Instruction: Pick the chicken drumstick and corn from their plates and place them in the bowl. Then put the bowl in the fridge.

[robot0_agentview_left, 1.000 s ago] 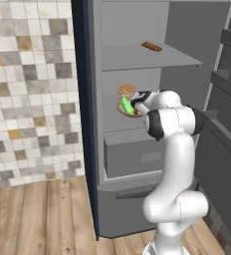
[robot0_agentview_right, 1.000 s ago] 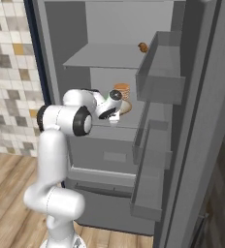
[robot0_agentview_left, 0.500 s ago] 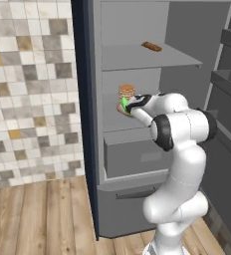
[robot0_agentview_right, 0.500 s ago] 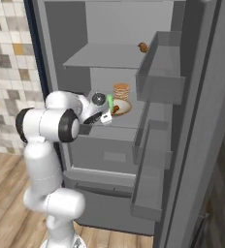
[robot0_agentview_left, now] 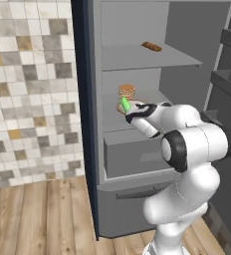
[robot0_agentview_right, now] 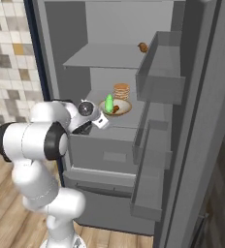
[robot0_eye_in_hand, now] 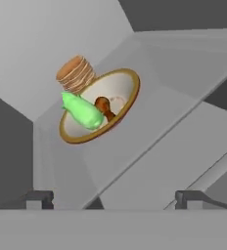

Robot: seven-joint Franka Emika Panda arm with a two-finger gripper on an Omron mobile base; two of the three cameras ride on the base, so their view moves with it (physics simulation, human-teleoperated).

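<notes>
Centre of the right base view, you have the bowl (robot0_agentview_right: 118, 107) resting on the fridge (robot0_agentview_right: 192, 121) middle shelf (robot0_agentview_right: 97, 97), with the corn (robot0_agentview_right: 108, 102) propped upright in it and the chicken drumstick (robot0_agentview_right: 115, 109) lying beside it. A stack of pancakes (robot0_agentview_right: 121, 91) stands just behind the bowl. Your hand (robot0_agentview_right: 101, 121) sits just left and below the bowl, apart from it, fingers spread wide and holding nothing. From the hand view, the bowl (robot0_eye_in_hand: 101, 105) lies ahead and up-left of the fingertips (robot0_eye_in_hand: 39, 197). You look finished here; backing straight out, away from the bowl, seems the safe line.
</notes>
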